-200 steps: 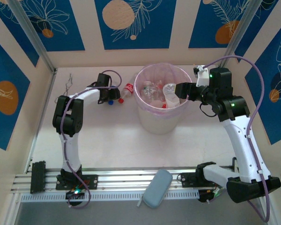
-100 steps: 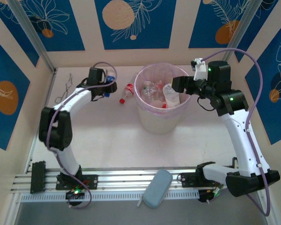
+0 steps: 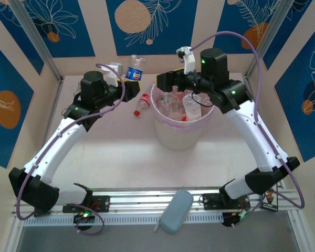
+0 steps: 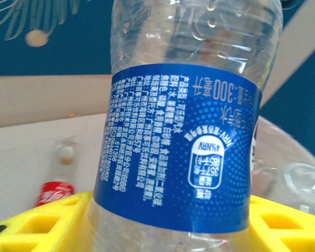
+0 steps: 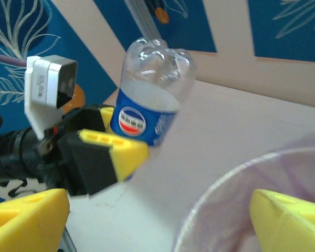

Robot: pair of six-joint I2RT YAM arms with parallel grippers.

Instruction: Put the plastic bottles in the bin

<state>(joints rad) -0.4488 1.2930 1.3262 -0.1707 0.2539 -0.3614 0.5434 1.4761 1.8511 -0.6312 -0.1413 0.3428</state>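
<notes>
My left gripper (image 3: 128, 81) is clamped on the blue-labelled bottle (image 3: 136, 66), which it holds raised with the base tipped upward; the bin (image 3: 178, 135) lies to that gripper's right, near but not yet beneath the bottle, so I judge the carry must run rightward until it clears the rim; my right gripper (image 3: 165, 80) hangs spread and empty over the bin's left rim; a red-labelled bottle (image 3: 141, 103) lies on the table (image 3: 121, 152) just beside the bin.
</notes>
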